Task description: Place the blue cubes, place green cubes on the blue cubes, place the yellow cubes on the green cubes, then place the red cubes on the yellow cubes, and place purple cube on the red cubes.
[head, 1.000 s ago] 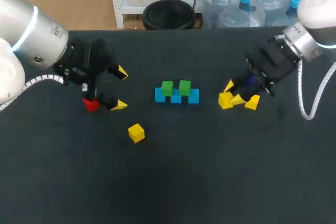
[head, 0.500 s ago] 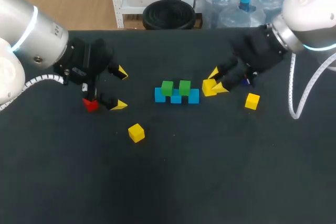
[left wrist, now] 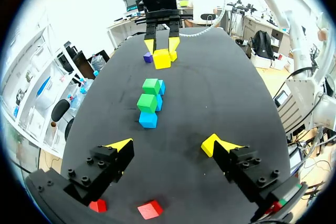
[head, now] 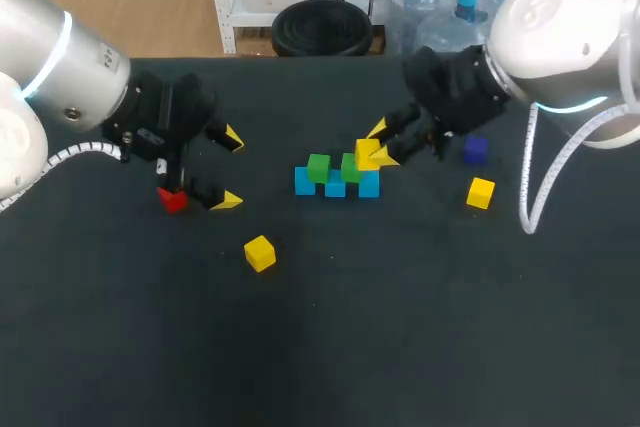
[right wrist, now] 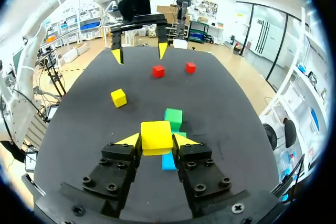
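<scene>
Three blue cubes sat in a row near the middle of the black table, a little toward its far edge. Two green cubes rested on top of them.

The right gripper hung over the right end of that row. Its two yellow-tipped fingers were drawn in part way and pinched a yellow cube from two sides. The yellow cube was just above the right-hand green cube. The two did not touch.

The left gripper was well apart from the row, toward the table's left edge. Its fingers were spread wide and held nothing. Two red cubes lay on the table close by that gripper, apart from each other and not between its fingers.

A second yellow cube lay alone on the table, nearer the front edge than the row and off its left end. A third yellow cube lay toward the right edge. The purple cube sat near it on the far-edge side, not touching it.
</scene>
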### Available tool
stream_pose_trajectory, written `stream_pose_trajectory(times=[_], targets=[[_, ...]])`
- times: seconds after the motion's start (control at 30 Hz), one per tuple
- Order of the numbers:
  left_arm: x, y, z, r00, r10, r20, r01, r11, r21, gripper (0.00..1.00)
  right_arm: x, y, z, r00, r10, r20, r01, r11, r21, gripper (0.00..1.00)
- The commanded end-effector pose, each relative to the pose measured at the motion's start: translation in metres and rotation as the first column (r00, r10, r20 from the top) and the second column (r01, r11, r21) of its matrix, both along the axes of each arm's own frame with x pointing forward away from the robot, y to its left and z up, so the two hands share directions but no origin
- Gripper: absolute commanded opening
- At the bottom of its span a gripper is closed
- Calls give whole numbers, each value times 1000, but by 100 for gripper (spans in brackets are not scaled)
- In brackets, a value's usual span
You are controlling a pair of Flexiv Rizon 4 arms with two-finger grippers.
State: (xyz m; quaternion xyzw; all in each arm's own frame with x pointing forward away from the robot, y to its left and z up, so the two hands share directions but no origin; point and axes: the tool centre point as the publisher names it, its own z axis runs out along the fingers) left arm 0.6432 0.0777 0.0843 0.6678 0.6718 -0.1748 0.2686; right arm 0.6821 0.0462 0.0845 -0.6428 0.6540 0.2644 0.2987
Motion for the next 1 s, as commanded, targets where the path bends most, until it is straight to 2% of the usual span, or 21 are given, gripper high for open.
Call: stream_pose_trajectory(times=[0.03,0.5,1.0], targets=[[0,1,-1,1000,-2,3,2,1000,-4,100,10,15,-2,1000,-2,-6,2,1000,-13,0],[0,1,-1,1000,-2,3,2,1000,-4,100,24,37,-14,999,-32,-30,32,999,-11,0],[0,1,-1,1000,-2,3,2,1000,-4,100,28,39,-22,998,-49,-37,49,999,-22,0]])
